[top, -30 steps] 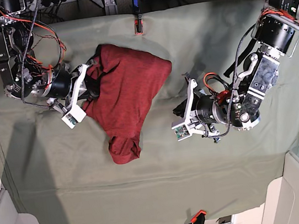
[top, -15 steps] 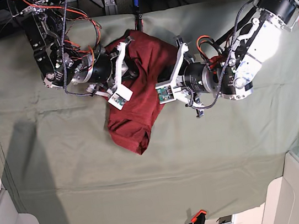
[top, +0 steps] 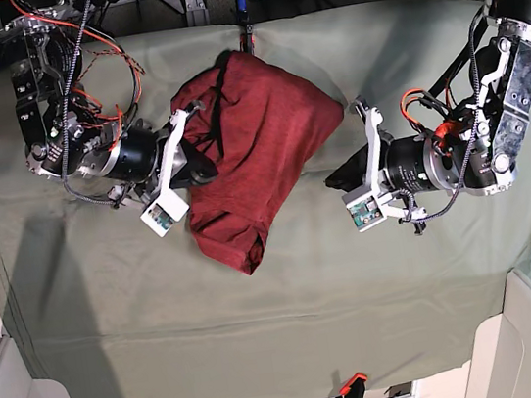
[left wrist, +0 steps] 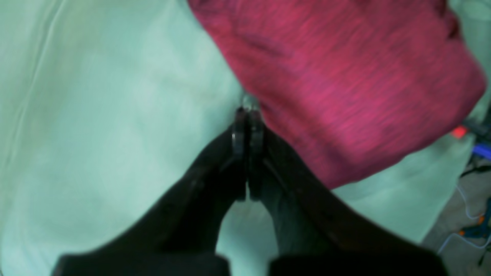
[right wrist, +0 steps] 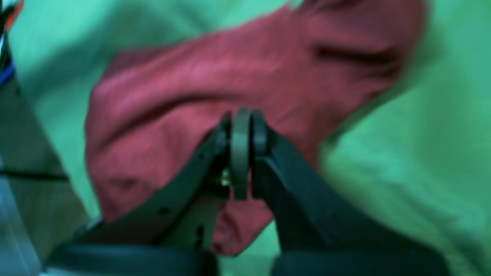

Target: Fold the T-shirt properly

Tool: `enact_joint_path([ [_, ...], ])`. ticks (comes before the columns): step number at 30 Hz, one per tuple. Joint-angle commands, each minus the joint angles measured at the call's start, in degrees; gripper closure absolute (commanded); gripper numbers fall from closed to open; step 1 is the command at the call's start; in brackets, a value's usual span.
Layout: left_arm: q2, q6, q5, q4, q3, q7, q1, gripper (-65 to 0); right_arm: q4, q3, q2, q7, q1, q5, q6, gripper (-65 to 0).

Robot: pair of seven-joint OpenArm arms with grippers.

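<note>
Item: T-shirt [top: 258, 146], dark red, lying bunched in a rough triangular heap on the cloth-covered counter [top: 293, 324], toward its far edge. Left pincer [left wrist: 247, 111] resting closed and empty beside the heap; right pincer [right wrist: 241, 122] closed against its fabric. Folding looking barely started; flattening and squaring remaining

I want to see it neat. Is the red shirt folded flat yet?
Not neatly: the T-shirt lies bunched in a lumpy, uneven heap with creases on the green cloth.

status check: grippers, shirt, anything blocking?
Left gripper shut, empty, just off the shirt's edge. Right gripper shut at the shirt; whether it pinches fabric, cannot tell. Shirt bunched on the cloth, not folded. Nothing blocking.
</note>
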Motion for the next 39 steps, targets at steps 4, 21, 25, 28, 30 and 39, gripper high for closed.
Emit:
enact_joint_path([
  [4,1.29,-0.1,-1.57,1.55,-0.55,-0.87,3.52,0.0,-1.7,1.88,-3.5,3.04,4.13,1.79,-0.22,0.0],
  [21,4.37,-0.1,7.37,1.51,-0.57,-2.6,16.65,0.0,-15.23,-4.81,-4.44,1.75,5.38,-4.74,-0.2,0.0],
  [25,4.04,-0.1,7.56,1.53,-0.83,-2.56,18.84,0.0,-13.75,-5.2,-3.32,1.73,1.73,-2.45,-0.15,0.0],
  [28,4.09,-0.1,7.54,1.6,-3.15,-2.56,20.02,0.0,-10.6,-5.18,-2.45,1.7,-0.85,-2.03,0.07,0.0],
  [30,4.07,-0.1,6.99,1.75,-5.14,-2.56,20.26,0.0,-7.91,-5.2,-1.77,1.77,-2.08,-1.81,0.07,0.0],
  [39,4.09,-0.1,0.9,5.46,-12.66,-1.9,20.26,0.0,-3.02,-4.92,-1.03,3.28,-1.44,-1.64,0.0,0.0],
])
